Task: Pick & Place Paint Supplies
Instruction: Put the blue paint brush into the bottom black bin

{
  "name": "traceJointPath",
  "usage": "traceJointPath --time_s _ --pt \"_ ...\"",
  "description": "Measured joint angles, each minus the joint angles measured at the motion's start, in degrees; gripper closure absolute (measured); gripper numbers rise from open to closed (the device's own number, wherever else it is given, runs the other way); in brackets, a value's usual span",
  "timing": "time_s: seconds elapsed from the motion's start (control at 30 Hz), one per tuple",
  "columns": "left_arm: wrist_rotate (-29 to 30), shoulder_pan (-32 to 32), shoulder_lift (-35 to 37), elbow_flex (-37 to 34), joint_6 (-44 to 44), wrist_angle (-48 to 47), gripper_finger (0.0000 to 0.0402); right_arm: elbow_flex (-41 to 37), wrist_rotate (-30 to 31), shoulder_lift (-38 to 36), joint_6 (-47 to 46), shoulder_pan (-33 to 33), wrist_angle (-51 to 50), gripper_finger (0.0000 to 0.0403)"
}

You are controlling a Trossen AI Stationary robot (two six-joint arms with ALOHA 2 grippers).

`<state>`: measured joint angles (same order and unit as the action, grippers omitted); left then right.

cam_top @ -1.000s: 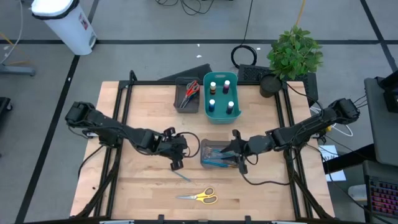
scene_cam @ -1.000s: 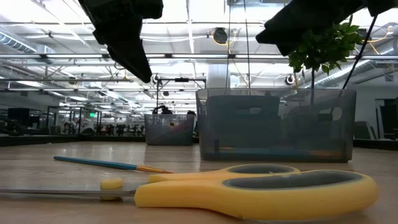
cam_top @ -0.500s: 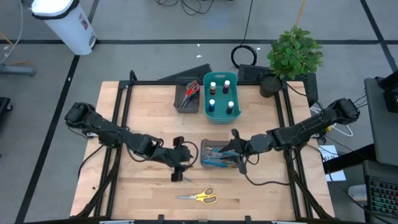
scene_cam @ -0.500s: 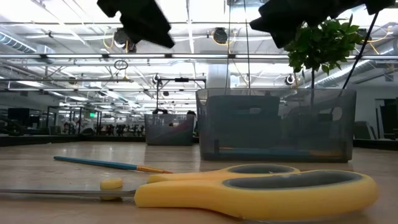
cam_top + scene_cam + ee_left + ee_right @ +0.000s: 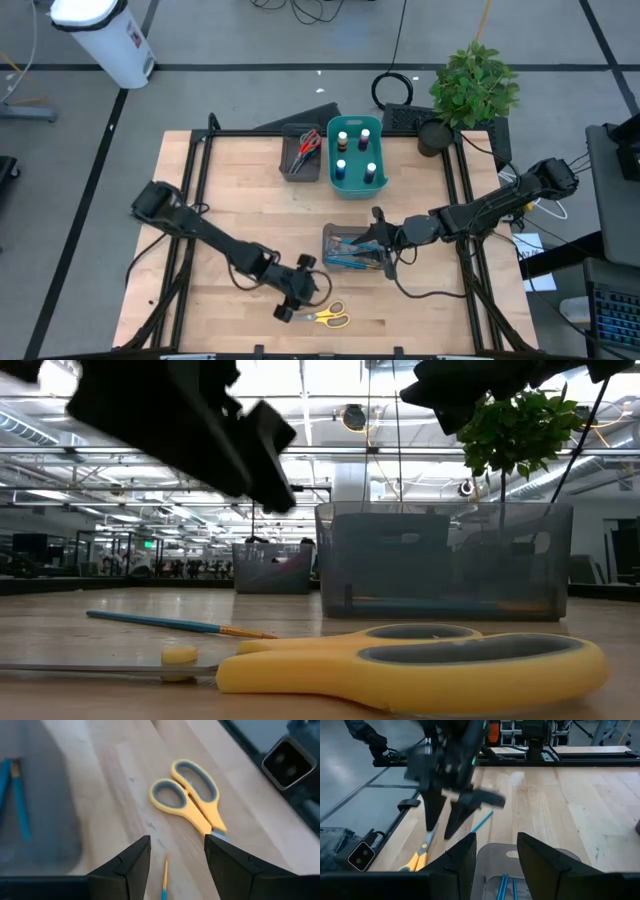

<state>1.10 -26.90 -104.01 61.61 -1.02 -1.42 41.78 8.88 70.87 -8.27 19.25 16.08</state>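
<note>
Now the left end effector (image 5: pixel 174 855), fingers apart and empty, hangs just above the yellow scissors (image 5: pixel 322 316) and a loose brush (image 5: pixel 180 624), while the right end effector (image 5: pixel 495 851), also apart, hovers over the grey tray (image 5: pixel 352 249) nearby.

scissors (image 5: pixel 322 316) near table's front edge, brushes (image 5: pixel 352 258) in tray (image 5: pixel 330 236)

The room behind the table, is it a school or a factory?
More like a robot lab or workshop, probably: two robot arms work at a wooden table, long rows of ceiling lights run far back, and cables lie on the floor.
</note>
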Motion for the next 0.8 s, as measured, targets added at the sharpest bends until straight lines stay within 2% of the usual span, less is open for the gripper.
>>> traceJointPath --time_s 0.17,0.37,0.7,0.8 --pt "0.35 -0.85 -5.66 0.0 0.94 3.38 0.0211 0.0 0.0 0.0 0.0 0.0 0.13 0.0264" --pt "0.96 -0.97 -8.91 0.01 0.08 2.7 0.0211 0.0 0.0 0.0 0.0 0.0 0.33 0.0267" --pt "2.14 -0.78 -9.18 0.19 -4.08 -1.4 0.0211 0.0 0.0 0.0 0.0 0.0 0.37 0.0267" --pt "2.12 -0.71 -9.18 0.24 -5.33 -2.52 0.0222 0.0 0.0 0.0 0.0 0.0 0.37 0.0268"
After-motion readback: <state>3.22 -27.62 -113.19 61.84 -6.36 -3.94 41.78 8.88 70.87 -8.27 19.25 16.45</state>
